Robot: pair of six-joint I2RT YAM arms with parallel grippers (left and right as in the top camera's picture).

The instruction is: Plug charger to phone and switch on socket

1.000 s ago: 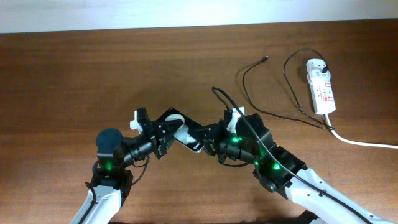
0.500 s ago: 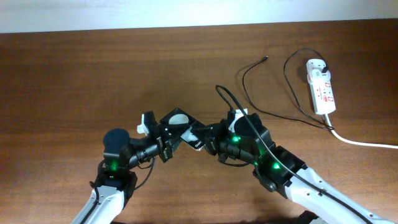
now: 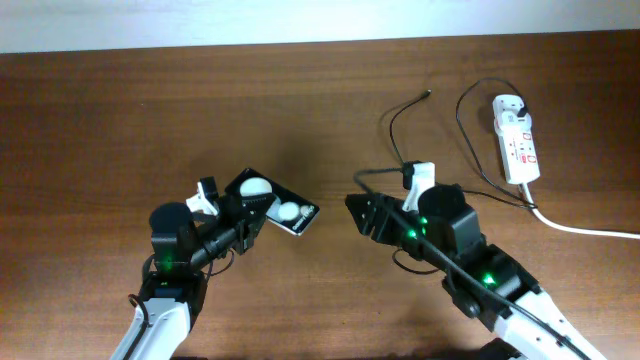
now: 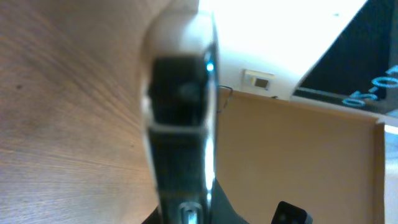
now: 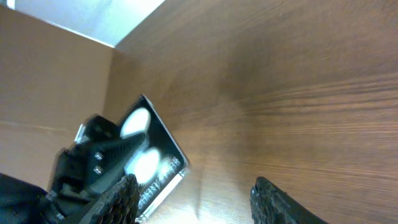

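Observation:
The phone [image 3: 275, 201] is black with two white circles and is gripped at its near long side by my left gripper [image 3: 243, 206], which is shut on it. In the left wrist view the phone [image 4: 180, 118] fills the middle, seen blurred and edge-on, with a small port at its near end. My right gripper [image 3: 362, 215] stands open and empty a short way right of the phone. In the right wrist view its fingers [image 5: 115, 202] frame bare wood, with the phone [image 5: 154, 155] at the left. The charger [image 3: 393, 128] lies at the back right, tip free. The socket [image 3: 517, 140] is far right.
A thick white cord [image 3: 585, 229] runs from the socket off the right edge. The charger's black plug [image 3: 521, 104] sits at the socket's far end. The cable loops across the wood between my right arm and the socket.
My right gripper has opened, let go of the phone and drawn back to the right. My left gripper has carried the phone left, its circled face now turned upward.

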